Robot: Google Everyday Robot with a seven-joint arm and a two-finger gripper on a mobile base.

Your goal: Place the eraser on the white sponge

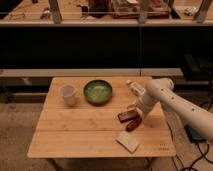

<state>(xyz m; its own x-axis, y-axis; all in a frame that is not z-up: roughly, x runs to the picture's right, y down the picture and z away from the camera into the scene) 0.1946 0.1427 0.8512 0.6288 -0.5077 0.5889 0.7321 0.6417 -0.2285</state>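
Observation:
The eraser (127, 116), a reddish-brown block with a dark underside, is at the right middle of the wooden table (75, 135). My gripper (135, 111) is at the end of the white arm (170, 102), right at the eraser's right end and touching or nearly touching it. The white sponge (128, 141), a flat off-white pad, lies near the table's front edge, just in front of the eraser and apart from it.
A smaller reddish-brown lump (133, 125) lies between the eraser and the sponge. A green bowl (97, 91) and a white cup (67, 94) stand at the back of the table. A pale bottle-like object (134, 87) lies behind the arm.

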